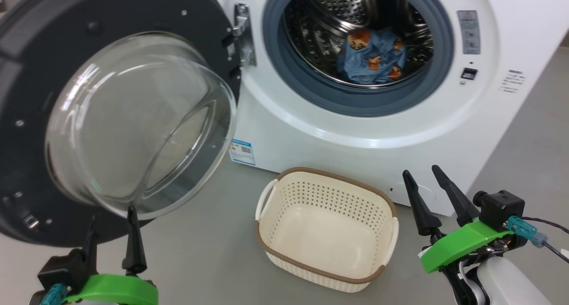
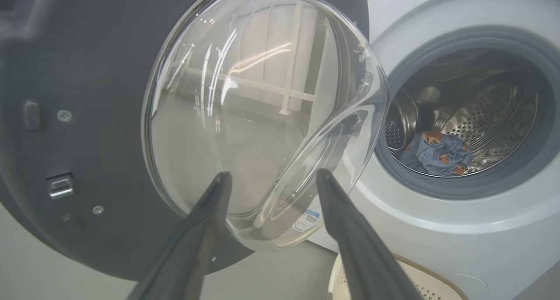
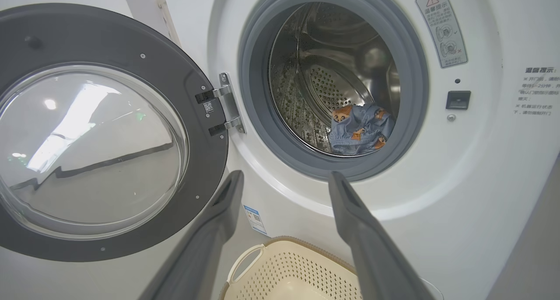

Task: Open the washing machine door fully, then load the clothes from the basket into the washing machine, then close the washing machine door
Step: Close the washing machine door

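Blue clothes (image 1: 371, 56) in washing machine (image 1: 311, 131) drum (image 1: 338, 11), door (image 1: 26, 74) swung wide.
Fingers (image 1: 132, 238) spread on left gripper (image 1: 112, 213) and right gripper (image 1: 420, 170), nothing held; basket (image 1: 326, 276) on floor (image 1: 200, 234).

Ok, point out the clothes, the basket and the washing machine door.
the clothes (image 1: 371, 56), head view, blue bundle in the drum.
the basket (image 1: 333, 198), head view, perforated back wall.
the washing machine door (image 1: 138, 122), head view, centre of its glass window.

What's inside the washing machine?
A bunched pile of light blue clothes with brown and orange cartoon figures lies at the bottom of the steel drum. Whatever is under the pile is covered, and the grey seal hides the drum's front edge.
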{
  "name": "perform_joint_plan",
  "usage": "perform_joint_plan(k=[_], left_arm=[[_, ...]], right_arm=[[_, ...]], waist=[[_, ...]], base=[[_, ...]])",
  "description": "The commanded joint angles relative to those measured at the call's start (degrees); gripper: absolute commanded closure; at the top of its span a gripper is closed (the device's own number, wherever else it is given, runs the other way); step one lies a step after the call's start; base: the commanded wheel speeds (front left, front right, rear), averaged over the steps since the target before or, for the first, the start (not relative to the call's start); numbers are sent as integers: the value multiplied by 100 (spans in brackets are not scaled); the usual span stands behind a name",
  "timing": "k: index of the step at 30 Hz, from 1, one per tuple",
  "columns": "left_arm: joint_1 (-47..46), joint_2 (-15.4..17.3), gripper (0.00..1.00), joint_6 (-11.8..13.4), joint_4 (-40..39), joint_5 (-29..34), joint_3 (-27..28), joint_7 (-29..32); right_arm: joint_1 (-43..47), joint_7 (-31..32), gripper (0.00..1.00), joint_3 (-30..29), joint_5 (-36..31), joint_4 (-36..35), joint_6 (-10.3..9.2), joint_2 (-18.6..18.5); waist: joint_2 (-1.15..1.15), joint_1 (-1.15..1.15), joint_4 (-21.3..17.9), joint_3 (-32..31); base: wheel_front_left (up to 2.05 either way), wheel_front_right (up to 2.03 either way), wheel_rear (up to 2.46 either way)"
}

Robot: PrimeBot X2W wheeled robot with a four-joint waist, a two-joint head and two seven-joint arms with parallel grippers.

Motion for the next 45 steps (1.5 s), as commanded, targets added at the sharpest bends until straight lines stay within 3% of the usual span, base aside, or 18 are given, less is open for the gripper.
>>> perform_joint_plan(k=[1, 15, 38, 39, 40, 41, 45], left_arm=[[-29, 129, 0, 46, -114, 42, 159, 8], [5, 189, 0, 163, -179, 24, 118, 68], [13, 372, 0, 208, -459, -53, 105, 134], [-5, 393, 13, 198, -478, -64, 111, 145], [-25, 414, 61, 181, -507, -77, 116, 150], [-47, 435, 97, 161, -545, -90, 122, 148], [-171, 549, 100, 131, -803, -132, 178, 186]], right_arm=[[49, -46, 0, 122, -26, -103, 31, -27], [50, -46, 0, 188, 4, -97, 31, 8], [28, -46, 0, 255, 51, -108, 31, 52], [26, -46, 0, 257, 52, -107, 31, 55], [24, -46, 0, 256, 54, -106, 31, 57], [22, -46, 0, 251, 55, -108, 31, 57], [41, -46, 0, 209, 53, -117, 31, 45]], waist=[[0, 0, 192, -10], [0, 0, 538, 4], [0, 0, 394, 103], [0, 0, 388, 105], [0, 0, 382, 107], [0, 0, 376, 108], [0, 0, 373, 106]], base=[[0, 0, 0], [0, 0, 0], [0, 0, 0], [0, 0, 0], [0, 0, 0], [0, 0, 0], [0, 0, 0]])
